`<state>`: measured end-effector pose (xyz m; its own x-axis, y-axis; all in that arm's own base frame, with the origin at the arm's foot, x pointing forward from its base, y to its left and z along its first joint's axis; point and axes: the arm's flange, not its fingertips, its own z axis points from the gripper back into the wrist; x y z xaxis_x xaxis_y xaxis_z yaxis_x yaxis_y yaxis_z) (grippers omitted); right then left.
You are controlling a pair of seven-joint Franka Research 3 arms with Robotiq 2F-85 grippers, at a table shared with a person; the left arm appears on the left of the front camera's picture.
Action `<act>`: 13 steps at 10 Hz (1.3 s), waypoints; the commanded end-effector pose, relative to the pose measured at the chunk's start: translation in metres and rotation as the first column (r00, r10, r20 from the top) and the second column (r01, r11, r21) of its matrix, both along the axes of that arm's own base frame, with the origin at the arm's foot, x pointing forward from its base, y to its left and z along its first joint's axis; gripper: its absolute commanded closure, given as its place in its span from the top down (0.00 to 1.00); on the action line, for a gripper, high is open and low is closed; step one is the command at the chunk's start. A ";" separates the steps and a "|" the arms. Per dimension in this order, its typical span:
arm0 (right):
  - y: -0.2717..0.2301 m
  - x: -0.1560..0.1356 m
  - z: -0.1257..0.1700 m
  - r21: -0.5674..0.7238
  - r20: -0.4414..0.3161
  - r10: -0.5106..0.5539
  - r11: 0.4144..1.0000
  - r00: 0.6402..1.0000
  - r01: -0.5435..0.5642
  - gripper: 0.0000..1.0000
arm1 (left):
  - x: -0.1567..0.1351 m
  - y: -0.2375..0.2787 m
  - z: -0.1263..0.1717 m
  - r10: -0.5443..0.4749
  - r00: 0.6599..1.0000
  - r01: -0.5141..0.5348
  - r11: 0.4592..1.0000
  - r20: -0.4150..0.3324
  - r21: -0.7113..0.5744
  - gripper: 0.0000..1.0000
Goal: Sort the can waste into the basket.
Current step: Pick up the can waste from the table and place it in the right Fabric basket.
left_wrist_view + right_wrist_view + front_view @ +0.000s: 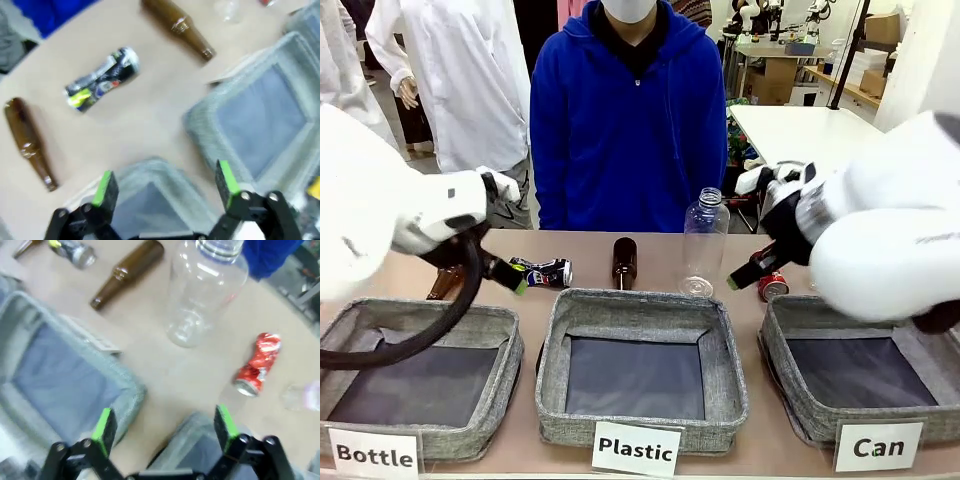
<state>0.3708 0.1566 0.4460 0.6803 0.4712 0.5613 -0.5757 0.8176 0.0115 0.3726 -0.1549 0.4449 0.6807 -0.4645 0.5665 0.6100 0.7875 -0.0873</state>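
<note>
Your left gripper [162,186] and right gripper [162,424] hang spread and empty; the black can [102,79] and red can [257,364] lie on the table [590,250], outside the basket [785,310].

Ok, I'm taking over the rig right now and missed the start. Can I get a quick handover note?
Left gripper: open, empty, hovering above basket rims, with the black can on the table ahead of it.
Right gripper: open, empty, with the red can on the table ahead of it.
Cans: both lie on their sides behind the baskets. The red one is just behind the Can basket; the black one is over on the robot's left side.
Done: nothing yet; the part of the Can basket's bottom that shows holds no can.
Left: pick up both cans and drop them in the Can basket.
</note>
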 end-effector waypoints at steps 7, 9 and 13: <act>-0.275 -0.081 0.032 0.691 -0.265 -0.073 0.681 0.961 0.242 1.00 | -0.089 0.320 0.014 0.062 0.982 -0.182 0.591 -0.181 -0.785 1.00; -0.342 -0.094 -0.004 0.805 -0.298 -0.182 0.480 0.937 0.349 1.00 | -0.085 0.344 -0.022 0.152 0.946 -0.323 0.401 -0.286 -0.857 1.00; -0.384 -0.115 -0.024 0.804 -0.363 -0.271 0.391 0.891 0.447 1.00 | -0.092 0.372 -0.045 0.207 0.905 -0.421 0.313 -0.372 -0.851 1.00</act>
